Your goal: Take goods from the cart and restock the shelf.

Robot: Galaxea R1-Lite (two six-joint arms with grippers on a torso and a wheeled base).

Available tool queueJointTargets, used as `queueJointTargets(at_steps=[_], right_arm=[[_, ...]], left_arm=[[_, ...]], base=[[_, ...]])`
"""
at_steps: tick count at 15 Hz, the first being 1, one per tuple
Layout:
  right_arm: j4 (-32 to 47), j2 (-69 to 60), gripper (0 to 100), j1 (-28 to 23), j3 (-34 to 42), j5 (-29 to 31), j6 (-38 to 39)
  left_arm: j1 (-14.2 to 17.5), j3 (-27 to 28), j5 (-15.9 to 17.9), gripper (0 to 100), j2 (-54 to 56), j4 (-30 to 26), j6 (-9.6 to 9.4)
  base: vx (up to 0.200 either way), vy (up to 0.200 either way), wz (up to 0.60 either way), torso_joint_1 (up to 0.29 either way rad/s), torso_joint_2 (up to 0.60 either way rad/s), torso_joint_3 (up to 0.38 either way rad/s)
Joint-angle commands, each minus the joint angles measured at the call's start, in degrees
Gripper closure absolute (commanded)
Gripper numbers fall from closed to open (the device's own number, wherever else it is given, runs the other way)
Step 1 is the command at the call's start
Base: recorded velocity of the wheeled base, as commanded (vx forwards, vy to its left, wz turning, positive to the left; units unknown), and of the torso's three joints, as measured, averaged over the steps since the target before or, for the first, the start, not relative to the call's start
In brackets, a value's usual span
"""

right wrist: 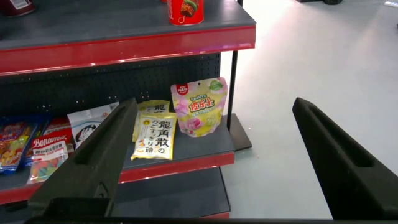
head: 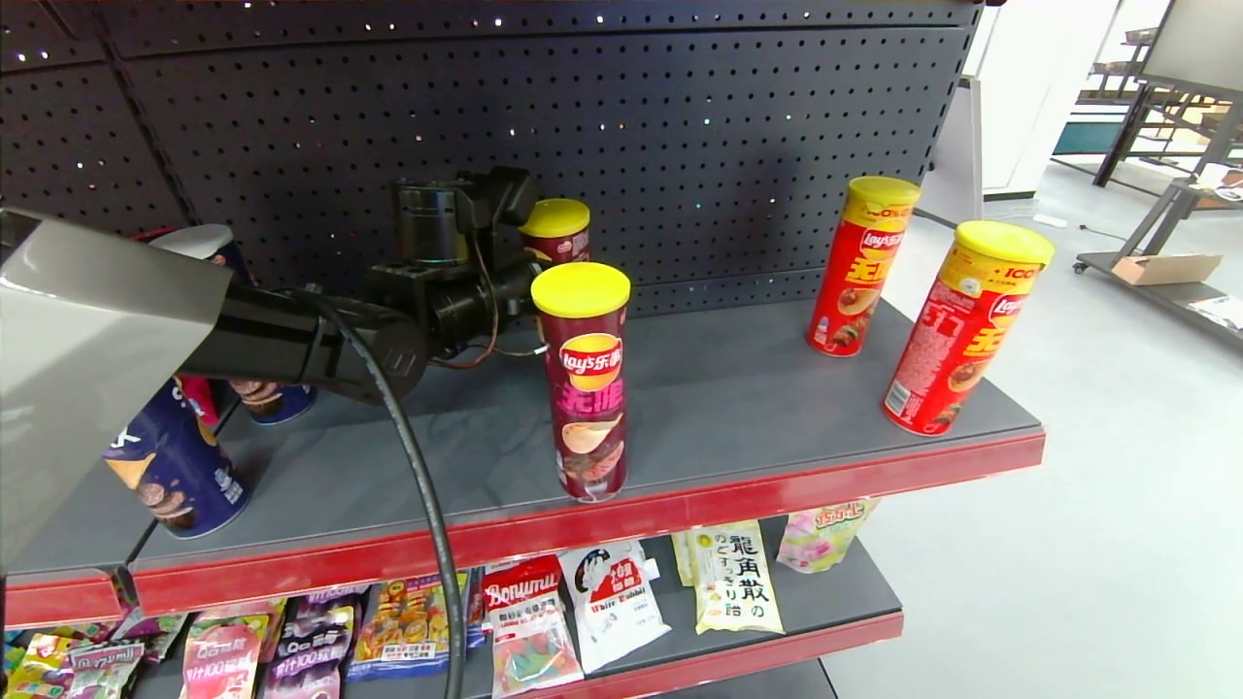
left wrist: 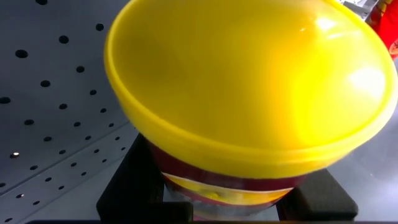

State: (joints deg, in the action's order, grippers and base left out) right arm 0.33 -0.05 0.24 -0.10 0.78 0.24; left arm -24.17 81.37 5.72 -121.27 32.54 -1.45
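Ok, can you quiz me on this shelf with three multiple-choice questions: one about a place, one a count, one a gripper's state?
1. Where is the maroon chip canister held by the left gripper?
A. by the pegboard at the back of the top shelf
B. on the lower shelf
C. on the floor
2. How many red chip canisters stand on the top shelf?
A. one
B. two
C. four
3. The right gripper is:
A. shut on a bag
B. shut on a canister
C. open and empty
Answers: 1 A, the head view shows it right before the pegboard; 2 B, both stand toward the right end; 3 C, its jaws stand wide apart, nothing between.
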Motion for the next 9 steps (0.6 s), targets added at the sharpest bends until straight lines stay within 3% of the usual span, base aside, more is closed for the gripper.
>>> queueJointTargets(at_steps=[1,9], right_arm=[[0.02,0.05,0,0.02,0.01,0.01,0.02],[0.02,0.05,0,0.02,0.01,0.01,0.02]], left_arm=[[0.00,-0.07,-0.09,100,0.07,-0.28,-0.22],[0.00,0.10,-0.71,100,0.33,-1.60,-0.83]], base=[[0.000,0.000,0.00,0.000,0.00,0.000],[0.000,0.000,0.00,0.000,0.00,0.000]])
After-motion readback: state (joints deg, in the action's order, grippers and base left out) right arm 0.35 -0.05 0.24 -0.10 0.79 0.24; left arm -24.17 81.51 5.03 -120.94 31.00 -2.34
